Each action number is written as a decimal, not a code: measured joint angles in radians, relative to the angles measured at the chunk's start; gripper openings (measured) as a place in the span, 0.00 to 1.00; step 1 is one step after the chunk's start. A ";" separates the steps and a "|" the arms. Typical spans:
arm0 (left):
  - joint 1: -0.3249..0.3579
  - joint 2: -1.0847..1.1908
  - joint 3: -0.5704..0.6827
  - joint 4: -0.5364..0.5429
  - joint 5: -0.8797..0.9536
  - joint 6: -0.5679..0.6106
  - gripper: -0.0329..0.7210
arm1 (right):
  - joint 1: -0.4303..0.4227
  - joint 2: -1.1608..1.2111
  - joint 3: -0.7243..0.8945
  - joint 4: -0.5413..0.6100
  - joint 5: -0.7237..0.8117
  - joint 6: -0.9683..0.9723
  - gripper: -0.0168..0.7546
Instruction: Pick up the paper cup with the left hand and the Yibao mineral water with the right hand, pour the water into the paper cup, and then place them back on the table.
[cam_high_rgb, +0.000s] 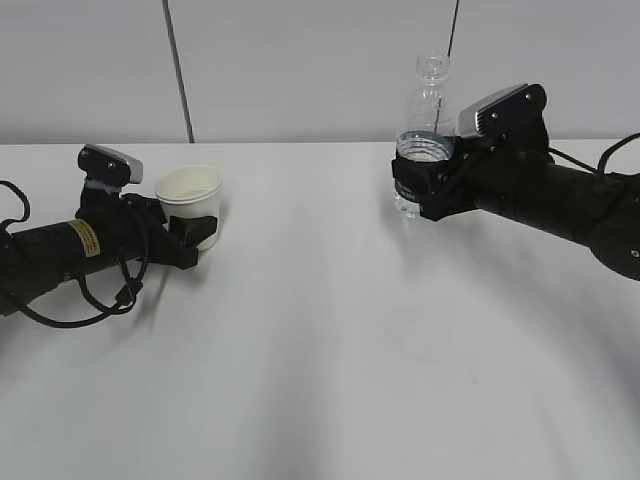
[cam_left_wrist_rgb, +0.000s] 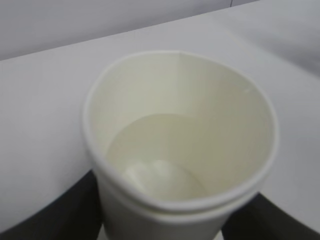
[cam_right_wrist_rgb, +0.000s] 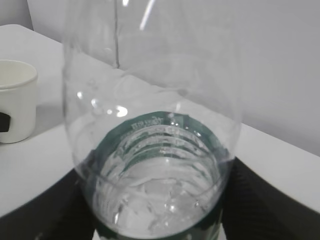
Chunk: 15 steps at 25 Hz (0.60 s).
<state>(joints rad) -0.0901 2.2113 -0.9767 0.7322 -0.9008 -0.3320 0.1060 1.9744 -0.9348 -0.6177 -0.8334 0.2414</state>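
The left hand hugs the cup on the table, the right hand hugs the bottle far across, so keep both straight, and see that they stand firmly on the table before letting go.

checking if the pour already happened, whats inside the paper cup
The paper cup holds a shallow pool of clear liquid over its base. The underside and table beneath it are hidden.

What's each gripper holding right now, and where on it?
The left gripper clamps the paper cup at its lower body. The right gripper clamps the Yibao mineral water around its labelled middle.
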 joint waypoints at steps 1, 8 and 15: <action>0.000 0.000 0.000 0.000 0.000 0.000 0.59 | 0.000 0.000 0.000 0.000 0.000 0.000 0.65; 0.000 0.000 0.000 -0.005 0.004 0.001 0.75 | 0.000 0.000 0.000 -0.002 0.000 0.015 0.65; 0.000 0.000 0.000 -0.033 0.004 0.001 0.83 | 0.000 0.000 0.000 -0.001 0.000 0.032 0.65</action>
<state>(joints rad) -0.0901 2.2113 -0.9767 0.6996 -0.8968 -0.3314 0.1060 1.9744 -0.9348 -0.6184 -0.8334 0.2734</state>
